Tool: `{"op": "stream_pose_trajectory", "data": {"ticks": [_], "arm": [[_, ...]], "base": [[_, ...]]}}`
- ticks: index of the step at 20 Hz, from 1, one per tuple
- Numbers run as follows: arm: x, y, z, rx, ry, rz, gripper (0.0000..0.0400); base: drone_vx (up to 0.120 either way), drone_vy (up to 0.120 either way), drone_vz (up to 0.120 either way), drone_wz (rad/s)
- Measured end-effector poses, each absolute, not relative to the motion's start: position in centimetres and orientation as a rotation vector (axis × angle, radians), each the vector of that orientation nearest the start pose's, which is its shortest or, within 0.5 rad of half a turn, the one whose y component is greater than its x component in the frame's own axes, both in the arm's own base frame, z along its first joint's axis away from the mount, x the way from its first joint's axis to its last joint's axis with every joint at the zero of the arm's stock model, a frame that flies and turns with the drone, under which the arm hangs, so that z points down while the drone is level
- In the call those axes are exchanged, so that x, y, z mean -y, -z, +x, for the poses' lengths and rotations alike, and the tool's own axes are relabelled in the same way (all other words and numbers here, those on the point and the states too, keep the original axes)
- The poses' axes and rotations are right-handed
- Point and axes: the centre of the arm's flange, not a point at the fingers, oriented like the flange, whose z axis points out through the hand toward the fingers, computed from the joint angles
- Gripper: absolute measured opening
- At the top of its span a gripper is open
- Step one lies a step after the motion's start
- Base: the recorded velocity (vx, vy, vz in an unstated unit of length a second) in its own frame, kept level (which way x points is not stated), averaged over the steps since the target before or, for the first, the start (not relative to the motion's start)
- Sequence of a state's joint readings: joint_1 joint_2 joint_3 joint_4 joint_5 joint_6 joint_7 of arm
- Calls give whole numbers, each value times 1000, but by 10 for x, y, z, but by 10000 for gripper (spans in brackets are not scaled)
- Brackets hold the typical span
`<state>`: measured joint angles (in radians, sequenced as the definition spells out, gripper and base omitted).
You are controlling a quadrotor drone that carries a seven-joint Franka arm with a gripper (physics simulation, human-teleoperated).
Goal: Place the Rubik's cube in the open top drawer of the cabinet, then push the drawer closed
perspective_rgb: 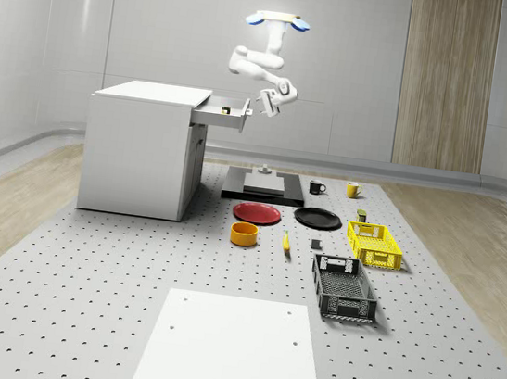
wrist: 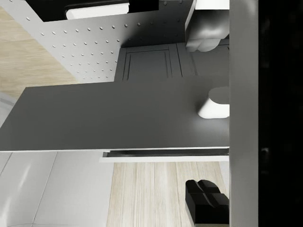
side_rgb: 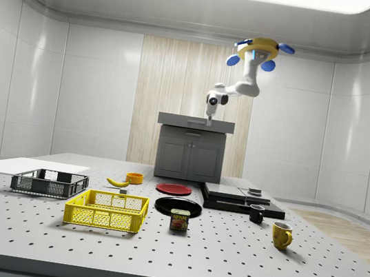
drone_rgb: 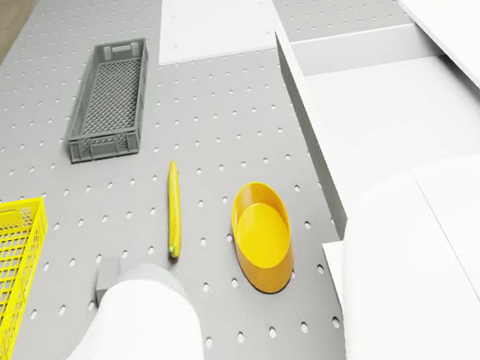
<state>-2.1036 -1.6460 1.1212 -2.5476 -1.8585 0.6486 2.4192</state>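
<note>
The worktop (perspective_rgb: 80, 298) carries a white cabinet (perspective_rgb: 142, 151) at the whole-scene view's left, its top drawer (perspective_rgb: 222, 111) pulled out toward the right. The drone (perspective_rgb: 277, 21) hovers above the space just right of the drawer front, over the black pad (perspective_rgb: 263, 191). Its arm (perspective_rgb: 252, 58) bends down and ends with the tool (perspective_rgb: 267, 103) level with the drawer front and right beside it; whether it touches cannot be told. In the side view the tool (side_rgb: 209, 118) hangs just over the cabinet top edge. How far the tool stands open cannot be told, nor whether it holds anything. A small yellowish thing, probably the cube (perspective_rgb: 226, 108), sits in the drawer, just left of the tool. Right of the cabinet lie a red plate (perspective_rgb: 257, 212), a black plate (perspective_rgb: 317, 218), a yellow crate (perspective_rgb: 373, 244), a grey crate (perspective_rgb: 343, 287), a yellow bowl (perspective_rgb: 244, 234) and a banana (perspective_rgb: 286, 242).
</note>
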Motion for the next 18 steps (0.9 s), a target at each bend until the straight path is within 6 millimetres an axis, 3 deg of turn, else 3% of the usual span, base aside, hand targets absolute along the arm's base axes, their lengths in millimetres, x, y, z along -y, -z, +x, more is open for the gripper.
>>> {"op": "stream_pose_trajectory", "data": {"ticks": [8, 12, 18], "arm": [[79, -631, 306, -574, -645, -1411, 400], [83, -635, 306, -593, -629, -1448, 400], [85, -638, 306, -605, -618, -1470, 400]], "base": [[0, -95, 0, 0], [0, 0, 0, 0], [0, 0, -120, 0]]}}
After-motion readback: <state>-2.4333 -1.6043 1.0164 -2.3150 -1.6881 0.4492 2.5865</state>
